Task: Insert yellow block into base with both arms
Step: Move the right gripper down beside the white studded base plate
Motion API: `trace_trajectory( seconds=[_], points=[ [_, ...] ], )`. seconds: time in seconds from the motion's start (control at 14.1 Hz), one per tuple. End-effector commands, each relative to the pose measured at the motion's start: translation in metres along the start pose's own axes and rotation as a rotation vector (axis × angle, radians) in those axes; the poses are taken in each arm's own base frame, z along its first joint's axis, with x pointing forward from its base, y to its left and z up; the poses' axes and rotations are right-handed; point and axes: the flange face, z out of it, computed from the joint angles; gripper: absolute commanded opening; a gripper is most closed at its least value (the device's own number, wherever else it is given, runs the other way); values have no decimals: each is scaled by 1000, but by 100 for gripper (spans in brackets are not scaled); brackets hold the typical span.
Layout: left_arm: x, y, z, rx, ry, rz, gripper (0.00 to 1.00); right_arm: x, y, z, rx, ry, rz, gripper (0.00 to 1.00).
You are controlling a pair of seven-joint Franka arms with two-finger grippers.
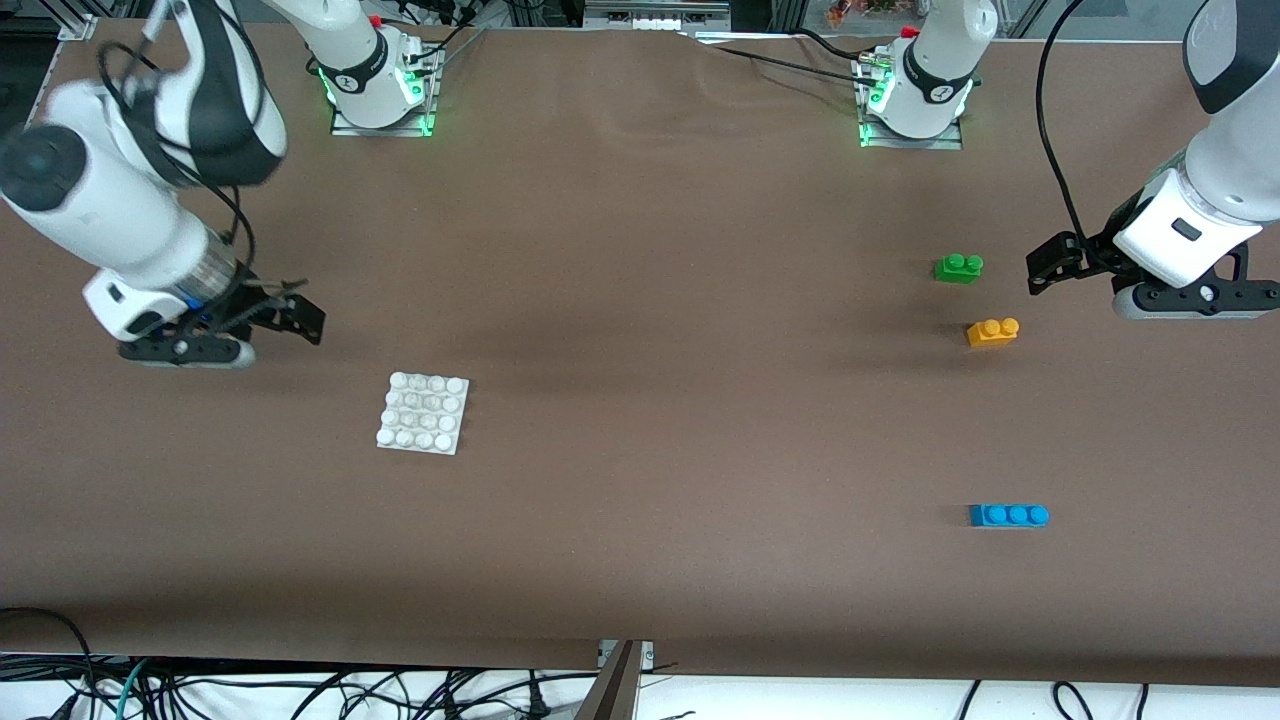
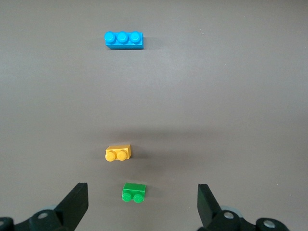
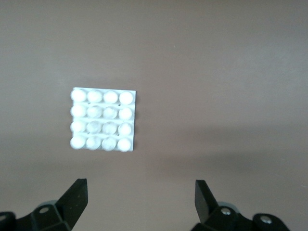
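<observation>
Yellow block untouched on my desk, white base well apart, my left claw and right claw both spread apart, seemingly hovering.

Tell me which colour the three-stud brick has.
The three-stud brick is blue. The left wrist view shows it best.

A brown cloth covers the wide table under even overhead light, rumpled toward 12 o'clock near aluminium framing, while black cables tangle over the pale floor at 6 o'clock.
</observation>
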Motion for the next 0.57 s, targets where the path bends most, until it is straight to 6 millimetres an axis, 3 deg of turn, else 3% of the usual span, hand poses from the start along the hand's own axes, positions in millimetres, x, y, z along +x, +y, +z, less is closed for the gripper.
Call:
trace_trajectory(
  seconds=[0.0,0.28,0.5],
  points=[
    [-6,-1,-4,-16,0,16,100,3,-3,52,1,-5,107,99],
    [-6,-2,-4,-16,0,15,100,4,-10,126,0,-8,203,99],
    [-6,-1,-4,-16,2,15,100,-1,-28,156,17,8,231,99]
  ],
)
